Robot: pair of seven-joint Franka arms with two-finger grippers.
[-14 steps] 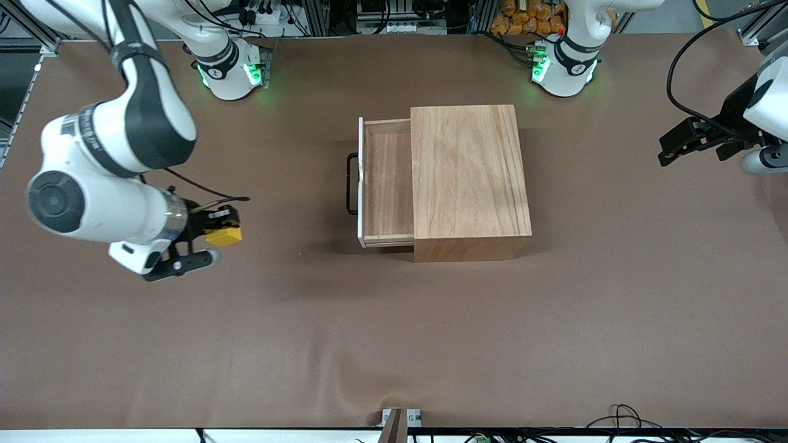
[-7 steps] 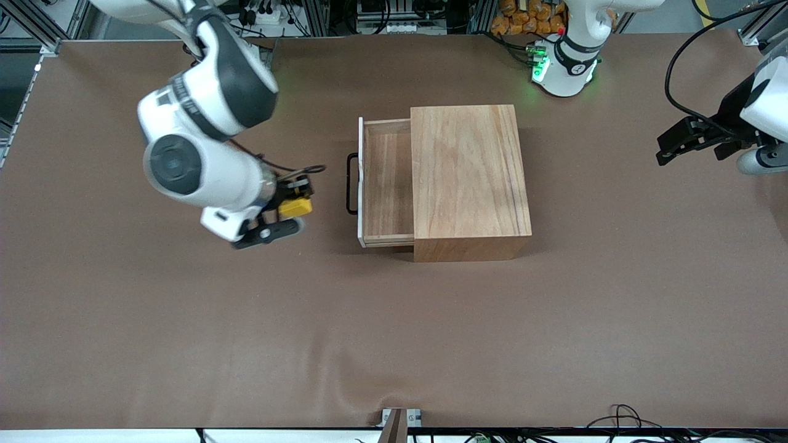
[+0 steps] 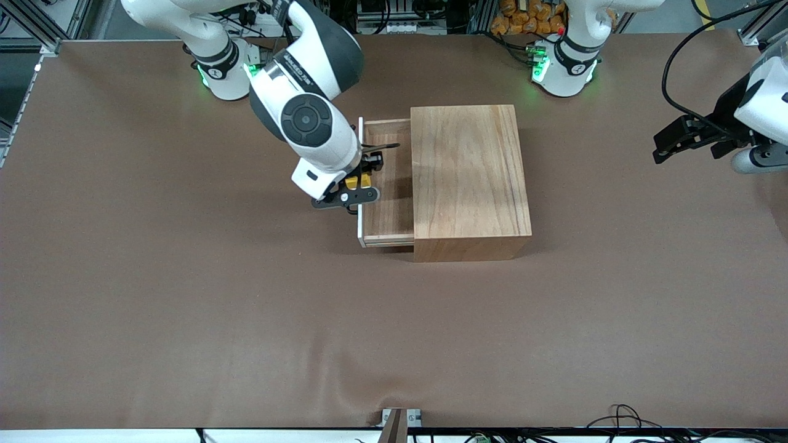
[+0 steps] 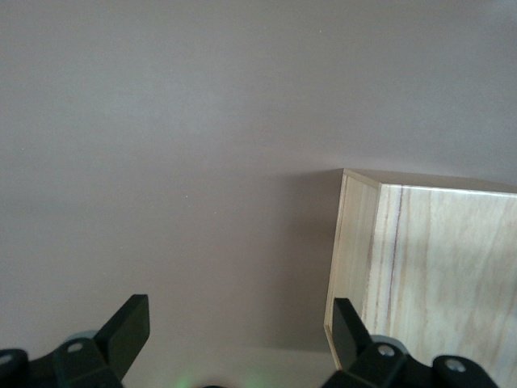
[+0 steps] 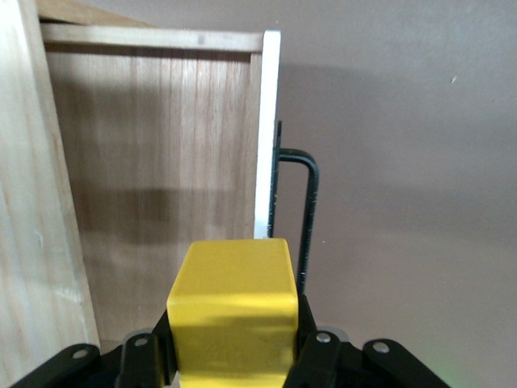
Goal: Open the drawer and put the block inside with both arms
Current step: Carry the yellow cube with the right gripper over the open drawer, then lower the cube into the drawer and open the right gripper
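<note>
Over the white front panel of the drawer (image 3: 386,184), about midway along the table and closer to its bases' edge than to the camera's edge, my right gripper (image 3: 359,182) hangs clenched on the block (image 3: 354,182). That block is a small yellow cube, and I judge it light, rigid and smooth-faced, so a squeeze on two flat sides suits it; the fingers (image 5: 317,349) press its flanks low down, leaving its top free. It should not crush, though a slick face could slip if my grip loosened. The drawer stands pulled out of the wooden box (image 3: 471,178), its tray open upward.

My right wrist view gives what the high camera cannot: the block (image 5: 233,315) sits just at the panel's line, above the black handle (image 5: 305,212) and the tray floor (image 5: 161,186), so a little more travel toward the box seems needed before letting go.

My left gripper (image 3: 689,140) waits up in the air over the table's edge at the left arm's end, its jaws spread and empty; its wrist view shows bare table (image 4: 161,145) and one corner of the box (image 4: 420,267).
</note>
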